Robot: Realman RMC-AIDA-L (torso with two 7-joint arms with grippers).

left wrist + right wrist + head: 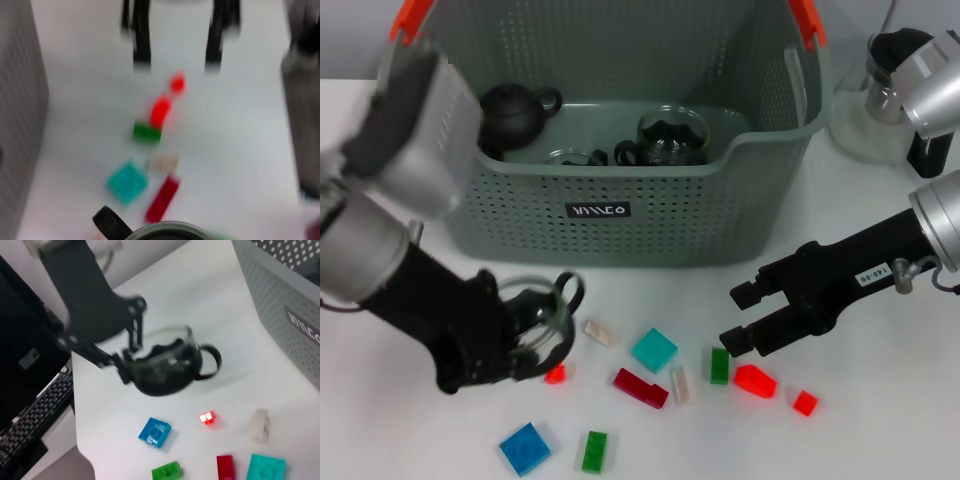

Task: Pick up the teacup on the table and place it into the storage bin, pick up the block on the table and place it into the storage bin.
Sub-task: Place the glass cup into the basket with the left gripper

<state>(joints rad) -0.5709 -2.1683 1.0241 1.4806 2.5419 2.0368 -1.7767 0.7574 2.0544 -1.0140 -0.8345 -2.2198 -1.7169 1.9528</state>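
A white table (880,420) is seen from above, with the storage bin (620,215) — a large grey-green perforated basket with orange-red handle ends — set at the far side. A small black label (598,210) with white letters is fixed to its front wall; the letters cannot be read with certainty. Inside the bin a dark teapot (515,112) and a glass cup (672,137) with a dark handle are seen.

The teacup (545,315), made of clear glass with a dark handle, is gripped by the left gripper (525,330) just in front of the bin's left front corner. In the right wrist view the cup (165,362) is seen clamped at its rim by the black fingers (131,347); it is held clear of the table.

The right gripper (745,315) is held low over the table at the right, with its two black jaws spread apart and nothing between them. A white tag (875,274) with small dark print is carried on its arm; the print is too small to be read.

Small blocks are scattered on the table between the two grippers — a teal block (654,349), a dark red block (640,387), a blue block (525,447), a green block (595,451), a bright red block (755,381) and a pale block (600,332).
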